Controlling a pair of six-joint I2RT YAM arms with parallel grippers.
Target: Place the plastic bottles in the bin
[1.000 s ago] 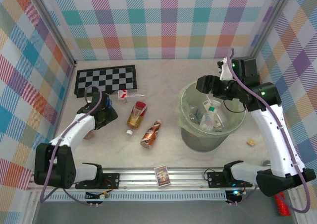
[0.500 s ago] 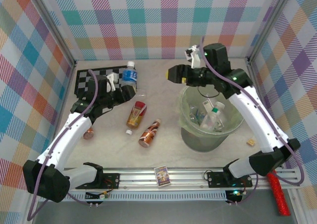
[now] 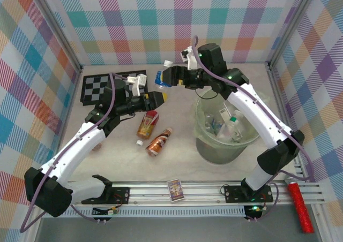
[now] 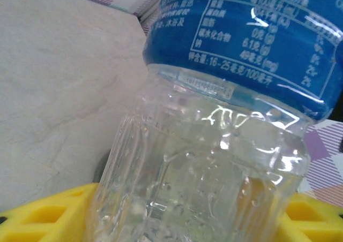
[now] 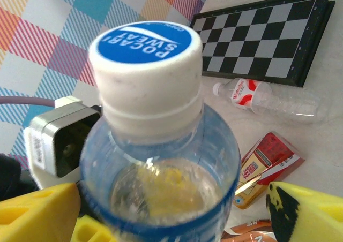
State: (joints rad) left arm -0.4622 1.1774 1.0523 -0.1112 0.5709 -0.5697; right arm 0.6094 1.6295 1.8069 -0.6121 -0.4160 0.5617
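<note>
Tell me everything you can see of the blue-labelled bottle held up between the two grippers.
The bottle is small and of clear plastic, with a ribbed body, a blue label in white print, and a white cap with a blue top, screwed on. It looks nearly empty, with droplets inside. It hangs tilted above the table. The left gripper clamps its lower body, and the right gripper stands open around its shoulder.

The upper middle of the top view is blocked, where the left arm (image 3: 80, 143) and right arm (image 3: 257, 113) meet at a blue-label bottle (image 3: 160, 80). The chessboard (image 3: 102, 85) takes up the upper left and the bin (image 3: 214, 151) the right centre. Two brown bottles (image 3: 148, 123) lie mid-frame. Bare table is open between them and the bin, and across the lower left centre.
</note>
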